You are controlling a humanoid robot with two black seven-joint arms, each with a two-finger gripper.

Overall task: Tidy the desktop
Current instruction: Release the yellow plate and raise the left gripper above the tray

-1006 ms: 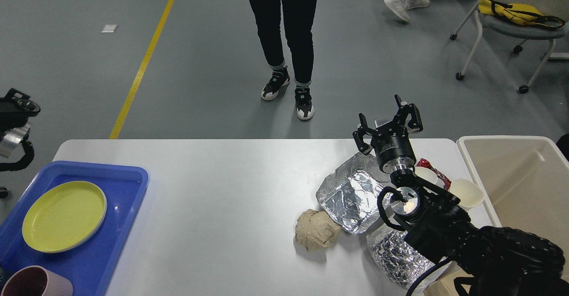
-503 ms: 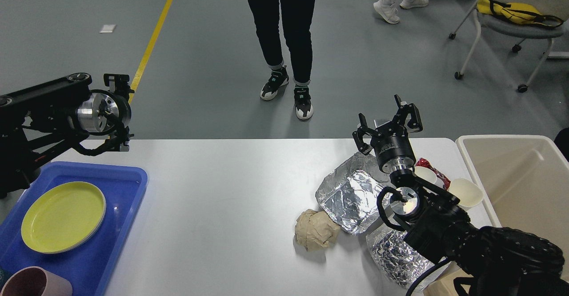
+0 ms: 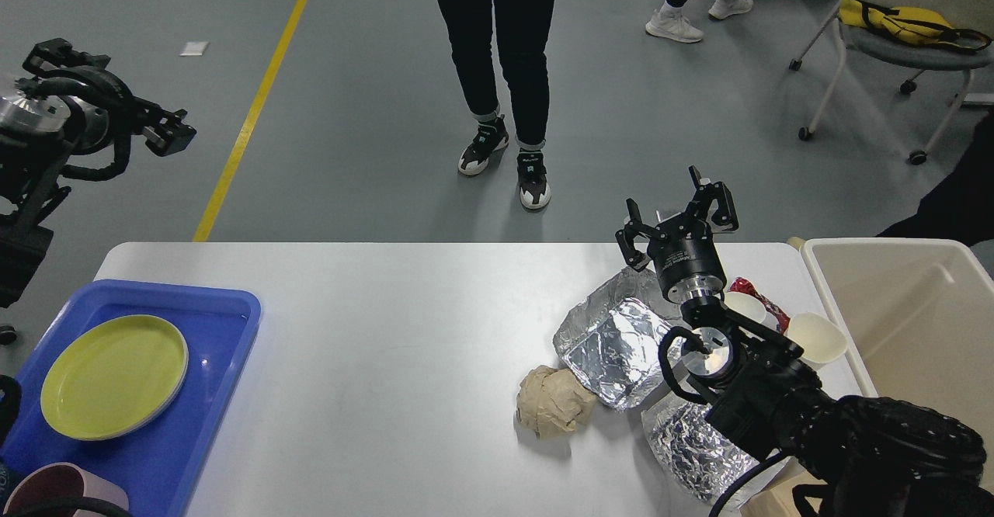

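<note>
The white, matte worktop (image 3: 388, 323) has rounded corners. The right gripper (image 3: 677, 210) hovers with fingers apart, empty; the left gripper (image 3: 167, 135) is open and empty too.

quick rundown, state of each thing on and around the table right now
right gripper: open, empty, raised above the foil tray
left gripper: raised off the table's left, open
foil tray: crumpled, lying on the desktop
brown paper ball: crumpled, beside the foil tray
yellow plate: empty, lying in the blue tray
beige bin: open
</note>
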